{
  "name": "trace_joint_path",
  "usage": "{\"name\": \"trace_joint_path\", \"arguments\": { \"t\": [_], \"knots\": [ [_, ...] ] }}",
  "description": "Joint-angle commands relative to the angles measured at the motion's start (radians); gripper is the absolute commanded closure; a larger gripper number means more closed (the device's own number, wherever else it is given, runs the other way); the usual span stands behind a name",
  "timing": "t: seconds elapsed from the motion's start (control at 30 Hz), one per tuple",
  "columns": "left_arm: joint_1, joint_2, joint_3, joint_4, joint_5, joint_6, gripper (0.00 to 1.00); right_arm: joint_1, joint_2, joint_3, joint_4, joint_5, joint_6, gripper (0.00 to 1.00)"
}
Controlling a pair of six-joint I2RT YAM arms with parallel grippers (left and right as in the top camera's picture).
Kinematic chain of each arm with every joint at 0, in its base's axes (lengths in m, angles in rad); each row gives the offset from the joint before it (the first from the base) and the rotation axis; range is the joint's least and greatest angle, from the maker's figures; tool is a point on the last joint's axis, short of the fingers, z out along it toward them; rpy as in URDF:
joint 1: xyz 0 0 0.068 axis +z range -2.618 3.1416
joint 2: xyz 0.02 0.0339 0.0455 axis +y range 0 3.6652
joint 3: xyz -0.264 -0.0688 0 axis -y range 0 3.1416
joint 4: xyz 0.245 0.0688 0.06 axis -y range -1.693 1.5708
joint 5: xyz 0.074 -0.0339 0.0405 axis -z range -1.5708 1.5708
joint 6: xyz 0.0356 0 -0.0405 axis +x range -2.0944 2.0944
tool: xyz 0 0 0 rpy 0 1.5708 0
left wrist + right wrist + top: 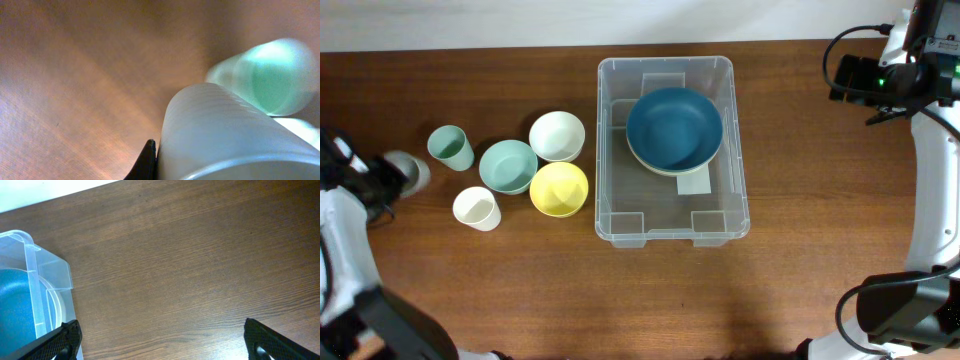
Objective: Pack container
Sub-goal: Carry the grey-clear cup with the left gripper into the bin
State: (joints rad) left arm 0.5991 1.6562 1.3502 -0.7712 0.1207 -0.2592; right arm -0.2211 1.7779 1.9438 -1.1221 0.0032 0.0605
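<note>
Cup-picking looks like the step in hand: the left gripper (388, 180) at the frame's left edge is clamped on a grey cup (410, 172), the right gripper (162, 337) gapes idle, and next that cup needs lifting into the container (665, 207) at centre.

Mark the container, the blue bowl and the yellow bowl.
container (665, 63), overhead view, far rim.
blue bowl (674, 128), overhead view, centre of its inside.
yellow bowl (559, 188), overhead view, centre of its inside.
</note>
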Motion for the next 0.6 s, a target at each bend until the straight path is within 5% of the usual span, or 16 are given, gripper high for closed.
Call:
{"name": "trace_joint_path", "arguments": {
  "t": [0.0, 0.2, 0.57],
  "knots": [
    [-0.05, -0.129, 0.065, -0.006, 0.205, -0.013, 0.99, -0.003, -0.004, 0.003, 0.002, 0.006, 0.007, 0.01],
    [-0.255, -0.224, 0.077, 0.06, 0.354, -0.013, 0.99, -0.003, -0.004, 0.003, 0.002, 0.006, 0.007, 0.01],
    [-0.816, -0.182, 0.077, 0.263, 0.353, 0.112, 0.99, -0.003, -0.004, 0.003, 0.002, 0.006, 0.007, 0.01]
  ]
}}
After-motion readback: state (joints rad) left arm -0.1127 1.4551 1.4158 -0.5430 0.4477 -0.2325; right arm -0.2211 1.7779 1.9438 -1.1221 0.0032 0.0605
